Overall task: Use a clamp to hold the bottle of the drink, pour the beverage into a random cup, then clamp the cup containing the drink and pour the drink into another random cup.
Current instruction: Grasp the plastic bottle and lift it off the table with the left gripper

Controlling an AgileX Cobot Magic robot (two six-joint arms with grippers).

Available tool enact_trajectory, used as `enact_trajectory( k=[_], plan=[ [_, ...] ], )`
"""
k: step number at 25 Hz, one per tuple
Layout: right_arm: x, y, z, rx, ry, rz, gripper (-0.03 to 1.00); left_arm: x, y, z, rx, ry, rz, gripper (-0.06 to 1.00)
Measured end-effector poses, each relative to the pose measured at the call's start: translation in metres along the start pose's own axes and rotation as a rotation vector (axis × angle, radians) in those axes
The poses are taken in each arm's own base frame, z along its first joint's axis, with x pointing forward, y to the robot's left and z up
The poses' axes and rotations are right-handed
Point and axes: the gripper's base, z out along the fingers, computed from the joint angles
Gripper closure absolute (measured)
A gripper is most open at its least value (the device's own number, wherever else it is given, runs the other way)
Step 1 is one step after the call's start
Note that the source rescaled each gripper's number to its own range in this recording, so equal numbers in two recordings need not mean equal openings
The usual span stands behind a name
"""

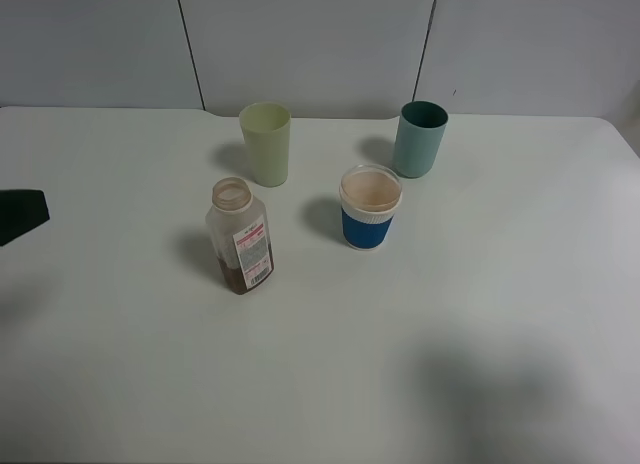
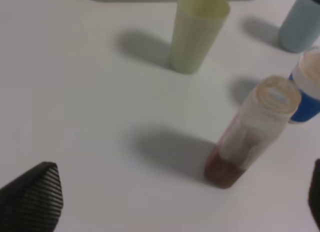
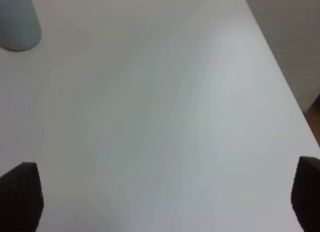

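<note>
An uncapped clear bottle (image 1: 240, 239) with a little brown drink at the bottom stands mid-table; it also shows in the left wrist view (image 2: 250, 134). Behind it stands a pale green cup (image 1: 265, 144) (image 2: 196, 32). A teal cup (image 1: 420, 139) (image 2: 300, 22) (image 3: 17, 22) stands at the back right. A blue cup with a white rim (image 1: 369, 209) (image 2: 309, 87) stands to the right of the bottle. My left gripper (image 2: 172, 202) is open and empty, left of the bottle and apart from it; a black part of it shows at the left edge (image 1: 20, 214). My right gripper (image 3: 163, 194) is open and empty over bare table.
The white table (image 1: 120, 364) has its right edge in the right wrist view (image 3: 280, 77). A grey panelled wall (image 1: 310, 44) runs behind the table. A soft shadow (image 1: 500, 384) lies on the near right of the table.
</note>
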Motion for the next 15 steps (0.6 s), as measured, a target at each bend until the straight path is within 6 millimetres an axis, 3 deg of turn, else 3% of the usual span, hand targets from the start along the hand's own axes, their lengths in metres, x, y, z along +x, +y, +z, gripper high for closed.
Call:
enact_trajectory(
  k=[15],
  plan=[
    [0.0000, 0.0000, 0.0000, 0.000, 0.000, 0.000, -0.03, 0.0032, -0.0009, 0.0095, 0.046, 0.013, 0.006, -0.06]
  ],
)
